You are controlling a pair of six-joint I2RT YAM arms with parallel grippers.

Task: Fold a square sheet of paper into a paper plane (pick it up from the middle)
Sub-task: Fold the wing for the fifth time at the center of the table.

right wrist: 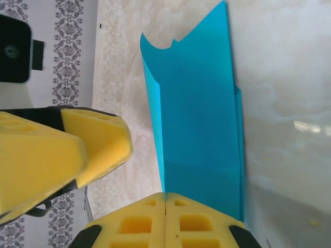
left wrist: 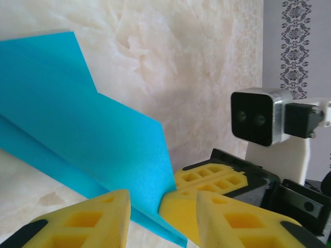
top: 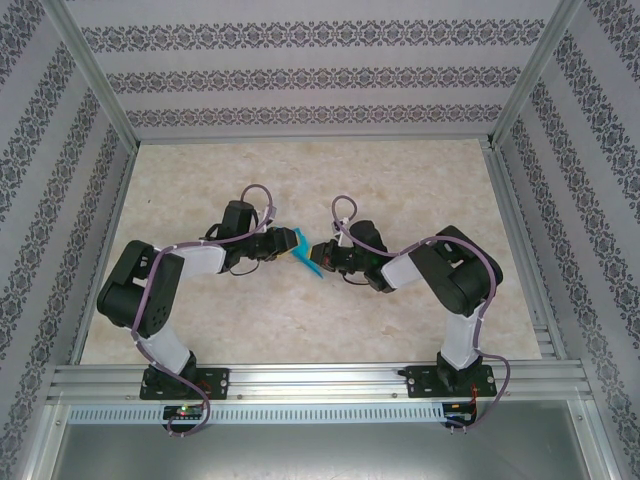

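Right gripper (right wrist: 165, 201) pinched folded cyan paper (right wrist: 201, 113), jaws pressed together; left gripper (left wrist: 163, 201) stood spread, straddling the paper's corner.

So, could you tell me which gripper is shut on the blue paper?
The right gripper: its fingers meet on the paper; the left gripper has its fingers apart.

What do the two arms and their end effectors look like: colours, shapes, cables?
The left arm and right arm have black joint housings and white links, with a mauve cable looped along each. The left end effector and right end effector have yellow wedge-shaped fingers with square recesses and black bases. A grey box camera is mounted behind the right one.
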